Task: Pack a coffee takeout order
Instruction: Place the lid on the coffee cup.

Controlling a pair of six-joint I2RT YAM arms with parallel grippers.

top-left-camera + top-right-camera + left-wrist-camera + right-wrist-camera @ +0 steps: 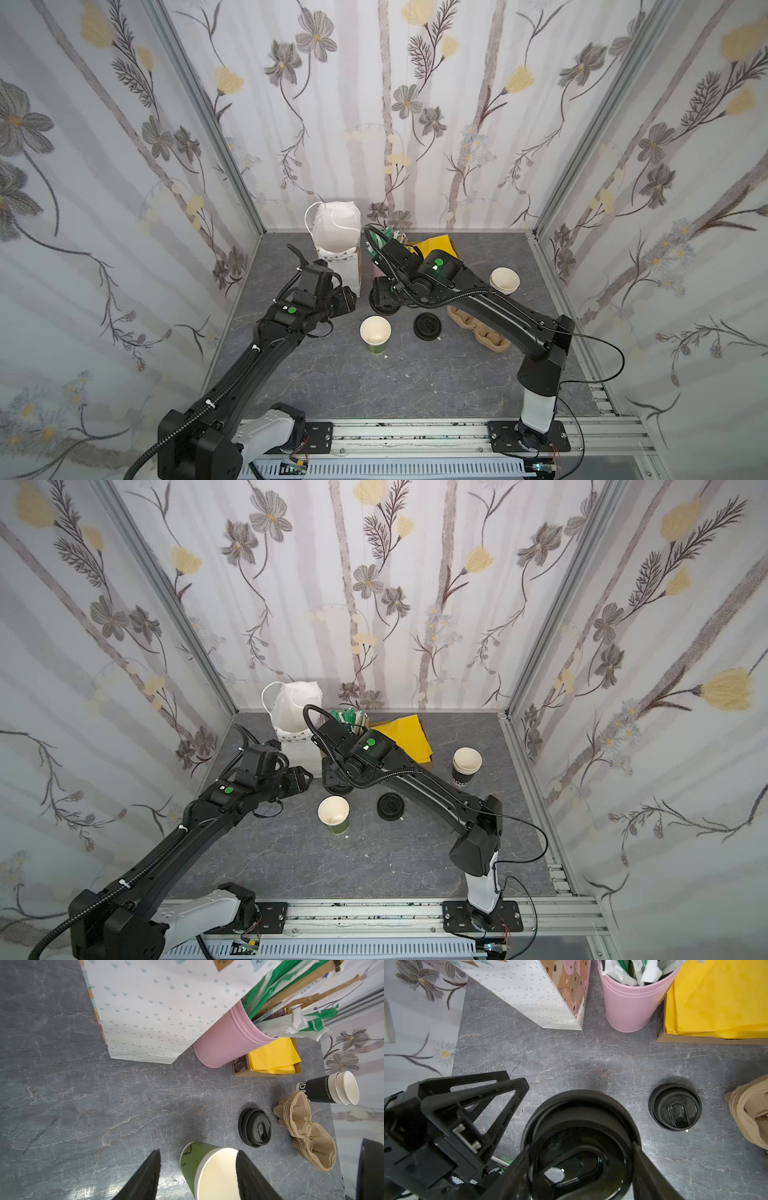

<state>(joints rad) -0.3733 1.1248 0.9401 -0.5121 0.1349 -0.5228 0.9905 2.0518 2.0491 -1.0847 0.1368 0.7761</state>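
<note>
A lidless green paper cup point(375, 334) point(333, 814) stands upright mid-table. My left gripper point(351, 300) point(198, 1151) hovers open to its left and above it; in the left wrist view the green cup point(199, 1167) shows between the spread fingers, untouched. My right gripper point(384, 301) point(581, 1147) is shut on a black plastic lid point(581, 1118), held just behind the cup. A second black lid point(427, 327) point(675, 1106) lies flat to the cup's right. Yellow napkins point(438, 245) point(272, 1057) fill a cardboard box at the back. Wrapped sticks point(291, 991) stand in a pink cup point(228, 1043).
A white paper bag point(336, 232) point(155, 1012) stands at the back left, beside the pink cup. A stack of lidless black cups point(504, 280) point(328, 1089) and tan pulp carriers point(478, 328) point(307, 1132) sit to the right. Patterned walls enclose three sides.
</note>
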